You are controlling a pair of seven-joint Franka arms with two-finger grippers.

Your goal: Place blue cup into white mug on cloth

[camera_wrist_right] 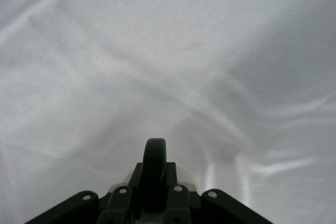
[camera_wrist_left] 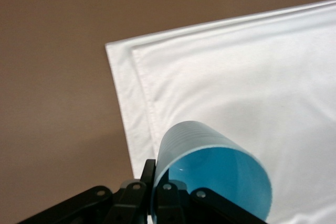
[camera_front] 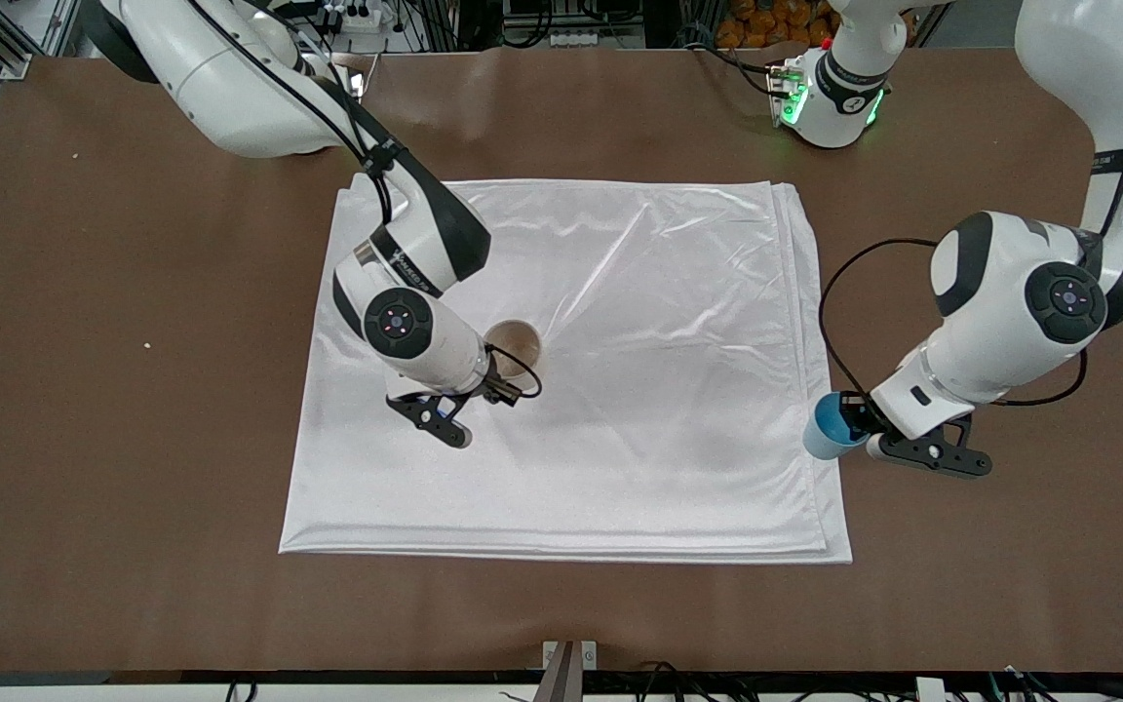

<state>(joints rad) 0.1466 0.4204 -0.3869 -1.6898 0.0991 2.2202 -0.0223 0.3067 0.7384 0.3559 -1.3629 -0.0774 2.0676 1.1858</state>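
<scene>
Pinching the blue cup (camera_front: pixel 830 427) by its rim, the left gripper (camera_front: pixel 859 421) hangs over the cloth's (camera_front: pixel 639 409) edge; the right gripper (camera_front: pixel 495 375) clamps the white mug's (camera_front: pixel 515 346) handle, the mug resting on the cloth.

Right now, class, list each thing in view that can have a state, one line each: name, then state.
blue cup: tilted, held by the left claw over the cloth's edge at the left arm's end.
white mug: upright on the cloth, nothing visible inside, handle gripped by the right claw.
cloth: spread flat, folded in layers, lightly wrinkled.
</scene>
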